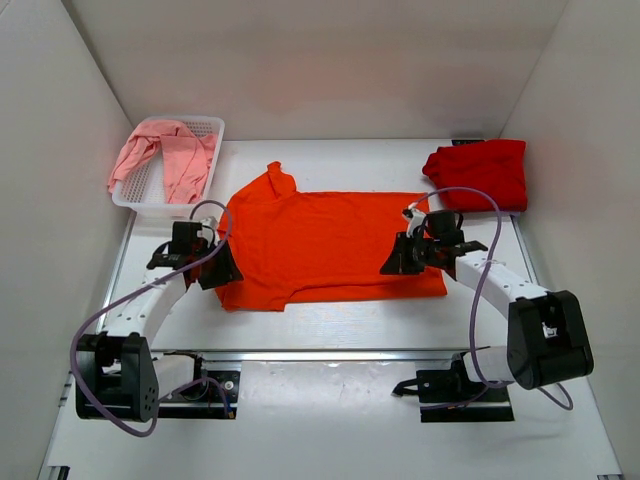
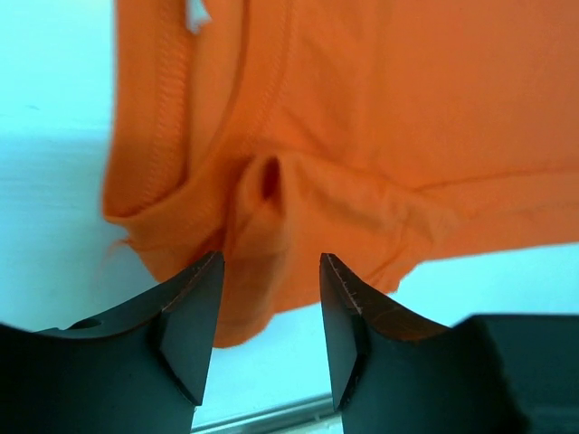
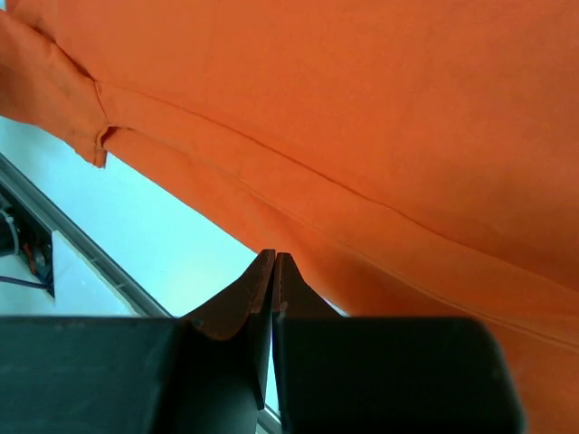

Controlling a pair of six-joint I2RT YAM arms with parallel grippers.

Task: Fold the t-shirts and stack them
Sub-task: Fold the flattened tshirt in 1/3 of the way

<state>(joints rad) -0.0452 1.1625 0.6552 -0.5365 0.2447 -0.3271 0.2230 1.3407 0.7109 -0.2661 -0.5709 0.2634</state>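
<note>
The bright orange t-shirt (image 1: 330, 245) lies spread flat in the middle of the table, collar toward the left. My left gripper (image 1: 222, 268) sits at its left edge. In the left wrist view it (image 2: 271, 262) is open, and a bunched fold of orange cloth (image 2: 271, 208) lies just beyond the tips. My right gripper (image 1: 392, 265) hovers near the shirt's lower right. In the right wrist view it (image 3: 273, 256) is shut, tips held above the orange hem (image 3: 298, 271). The darker red t-shirt (image 1: 480, 172) sits folded at the back right. The pale pink t-shirt (image 1: 165, 160) is crumpled in the basket.
A white mesh basket (image 1: 150, 207) stands at the back left and holds the pink shirt. White walls close in the table on the left, right and back. A metal rail (image 1: 330, 355) runs along the near edge in front of the arm bases.
</note>
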